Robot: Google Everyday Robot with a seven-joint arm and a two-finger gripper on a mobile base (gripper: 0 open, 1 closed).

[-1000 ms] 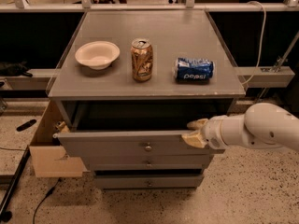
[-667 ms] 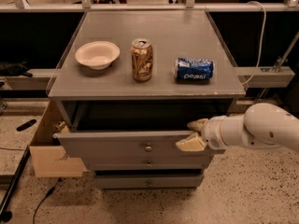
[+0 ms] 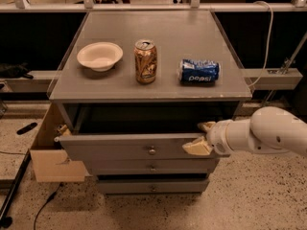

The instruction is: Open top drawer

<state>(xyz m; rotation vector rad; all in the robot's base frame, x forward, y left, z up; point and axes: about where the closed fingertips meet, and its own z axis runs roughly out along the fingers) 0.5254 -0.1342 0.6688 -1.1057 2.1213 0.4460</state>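
The top drawer (image 3: 120, 147) of the grey cabinet stands pulled out a short way, and its dark inside shows above the flat front. A small round knob (image 3: 152, 151) sits at the front's centre. My gripper (image 3: 201, 137) reaches in from the right on a white arm, at the right end of the drawer front's top edge. One tan finger (image 3: 206, 126) is behind the front and the other finger (image 3: 196, 147) lies before it. The fingers are spread, so the gripper is open around the edge.
On the cabinet top stand a white bowl (image 3: 100, 55) and an upright golden can (image 3: 146, 61), and a blue Pepsi can (image 3: 199, 72) lies on its side. Two shorter drawers (image 3: 152, 167) sit below. A cardboard box (image 3: 50, 152) leans at the cabinet's left.
The front finger has moved closer to the rear one, so the gripper has partly closed. The drawer and the arm have hardly moved.
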